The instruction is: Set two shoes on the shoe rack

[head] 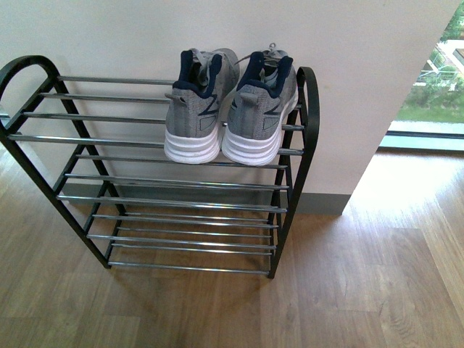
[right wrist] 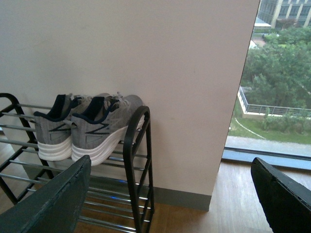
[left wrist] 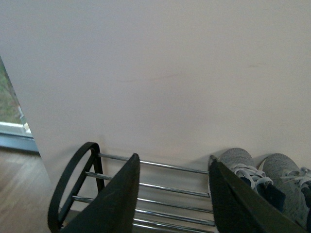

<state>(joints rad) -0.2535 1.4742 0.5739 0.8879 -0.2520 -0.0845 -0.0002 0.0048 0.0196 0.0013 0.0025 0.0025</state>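
Note:
Two grey knit sneakers stand side by side, heels toward me, on the top tier of the black shoe rack [head: 304, 138] at its right end: the left shoe [head: 196, 109] and the right shoe [head: 261, 109]. Neither arm shows in the front view. My left gripper [left wrist: 172, 194] is half open and closing, held apart from and above the rack's top bars [left wrist: 155, 187], with the shoes [left wrist: 243, 165] just past one finger. My right gripper [right wrist: 170, 199] is open and empty, off the rack's right arched frame [right wrist: 136, 155]; the shoes [right wrist: 92, 126] rest beyond it.
The rack stands against a white wall [head: 348, 87] on a wood floor [head: 362, 290]. A floor-level window [head: 428, 109] opens to the right of the wall. The rack's lower tiers [head: 188, 217] and the left half of the top tier hold nothing.

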